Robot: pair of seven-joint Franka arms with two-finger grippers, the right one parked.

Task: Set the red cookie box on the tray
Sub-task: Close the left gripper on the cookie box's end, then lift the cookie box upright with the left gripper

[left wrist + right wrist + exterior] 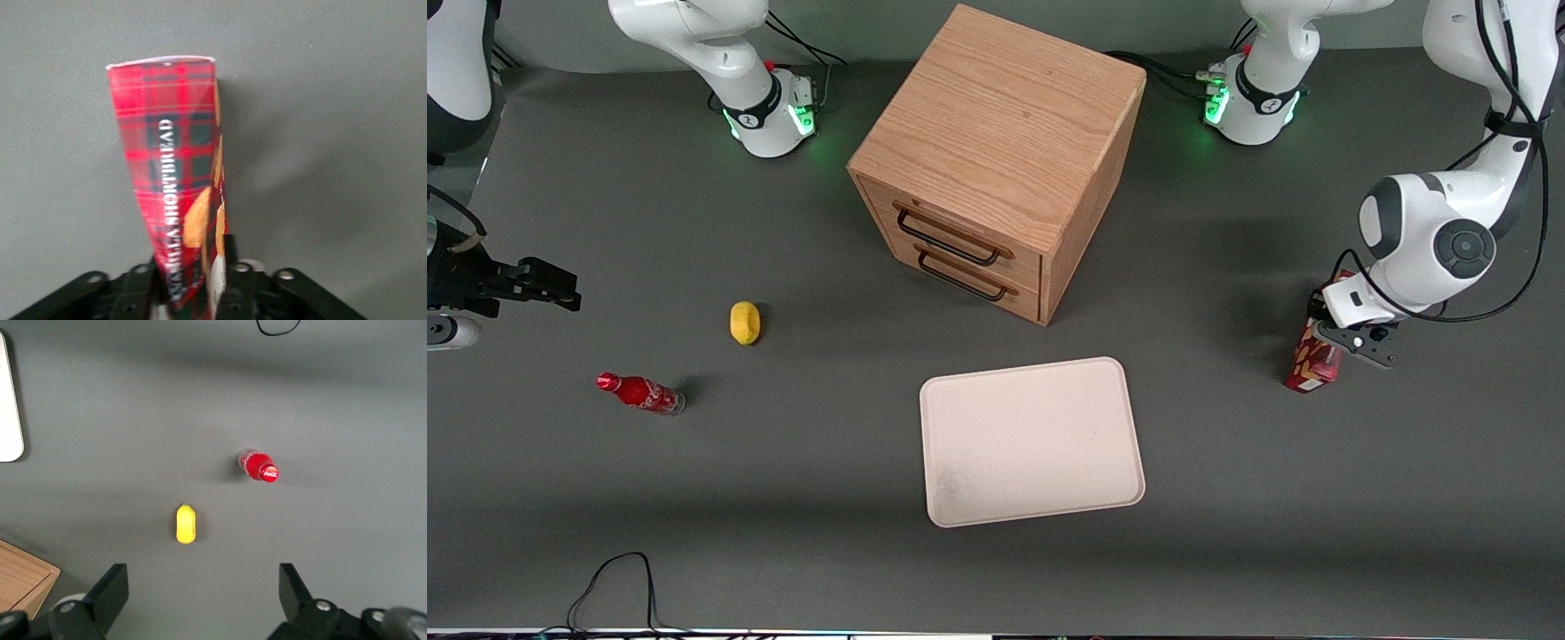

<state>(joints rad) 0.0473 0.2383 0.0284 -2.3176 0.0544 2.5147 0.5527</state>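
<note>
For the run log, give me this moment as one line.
tool: shut on red cookie box | box: toward working arm's end | tray: nothing on it

red cookie box in the pincer, white lettering, reads "SHORTBREAD"; small red soda bottle, white script logo

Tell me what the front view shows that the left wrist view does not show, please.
Of the two, only the front view shows the tray, the wooden drawer cabinet, the yellow item and the small red soda bottle, plus where the box stands: toward the working arm's end of the table. Only the left wrist view shows the box's tartan pattern and white lettering, with the fingers pressed against its sides. Both show the red cookie box held in the gripper.
</note>
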